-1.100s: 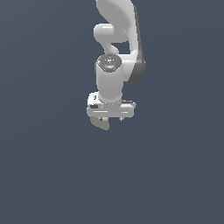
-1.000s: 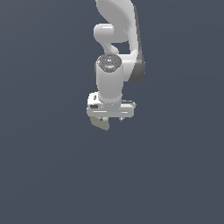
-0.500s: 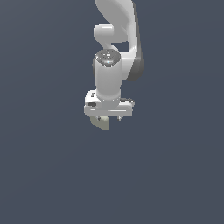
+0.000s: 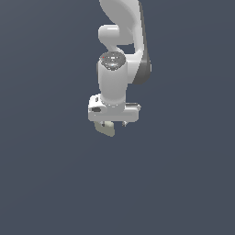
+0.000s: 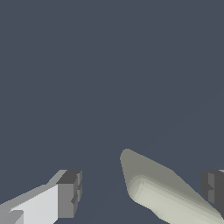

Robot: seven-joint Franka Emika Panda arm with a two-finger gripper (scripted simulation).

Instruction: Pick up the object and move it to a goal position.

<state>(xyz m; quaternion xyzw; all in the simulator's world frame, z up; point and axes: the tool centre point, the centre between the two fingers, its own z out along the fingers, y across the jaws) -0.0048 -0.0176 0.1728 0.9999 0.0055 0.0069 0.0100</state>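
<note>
White Franka arm hangs over plain dark grey-blue background. White gripper (image 4: 113, 123) points down; small pale beige-olive elongated block with rounded end (image 4: 104, 128) sits under gripper body, toward exterior view's left. Wrist view: block (image 5: 164, 190) lies between dark finger pads (image 5: 69, 194), gap visible beside it; cannot tell whether jaws grip it.

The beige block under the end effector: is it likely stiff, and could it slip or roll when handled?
The beige block looks stiff: its edges stay straight. Its plain matte surface may give fair grip, but the rounded ends could let it roll if pushed. In the wrist view it sits off-centre, nearer one finger, so it may twist when squeezed.
</note>
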